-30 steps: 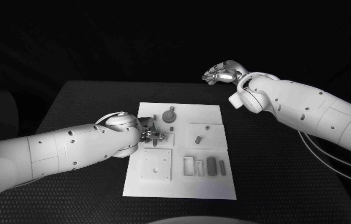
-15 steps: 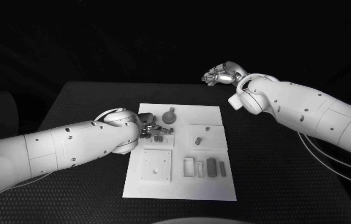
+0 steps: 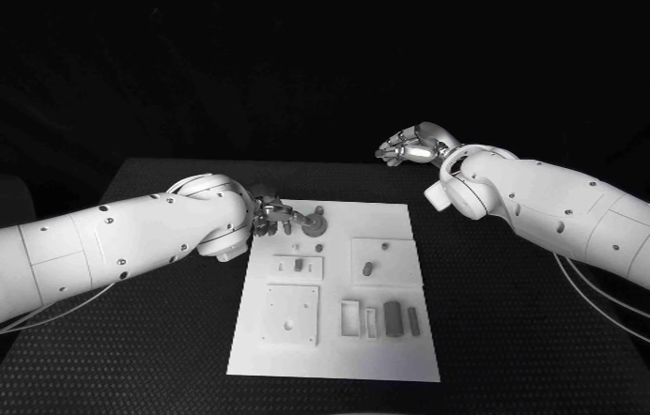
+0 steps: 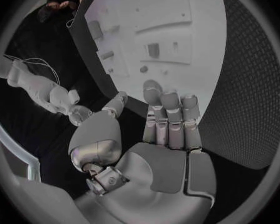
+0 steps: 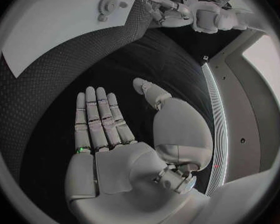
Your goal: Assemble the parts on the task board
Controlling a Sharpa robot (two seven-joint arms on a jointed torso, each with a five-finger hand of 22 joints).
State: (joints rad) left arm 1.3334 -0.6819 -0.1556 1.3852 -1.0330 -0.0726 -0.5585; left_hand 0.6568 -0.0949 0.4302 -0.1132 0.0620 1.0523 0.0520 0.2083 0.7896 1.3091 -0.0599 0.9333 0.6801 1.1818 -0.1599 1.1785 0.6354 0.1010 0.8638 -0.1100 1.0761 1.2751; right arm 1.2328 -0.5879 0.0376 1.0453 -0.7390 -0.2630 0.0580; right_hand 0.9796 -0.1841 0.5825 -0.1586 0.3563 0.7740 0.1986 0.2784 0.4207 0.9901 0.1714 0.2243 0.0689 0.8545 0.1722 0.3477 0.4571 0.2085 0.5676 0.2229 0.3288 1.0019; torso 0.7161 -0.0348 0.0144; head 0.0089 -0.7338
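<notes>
Task board (image 3: 365, 349) lies at the middle of the table (image 3: 528, 340), long side running from near edge to far edge. Two parts lie loose beside the empty trays at the board's near right corner (image 3: 392, 318). A gear-like part (image 3: 315, 218) sits near the far left corner; small pieces stand in the square plates mid-board (image 3: 367, 268).

Left hand (image 3: 275, 214) hovers at the board's far left edge beside the gear; wrist view shows its fingers (image 4: 170, 115) extended, nothing held. Right hand (image 3: 413, 143) is raised beyond the far edge, well apart from the board, palm flat, fingers (image 5: 97, 119) straight, empty.

Judgement: assembly at an early stage; tray parts not yet placed.
</notes>
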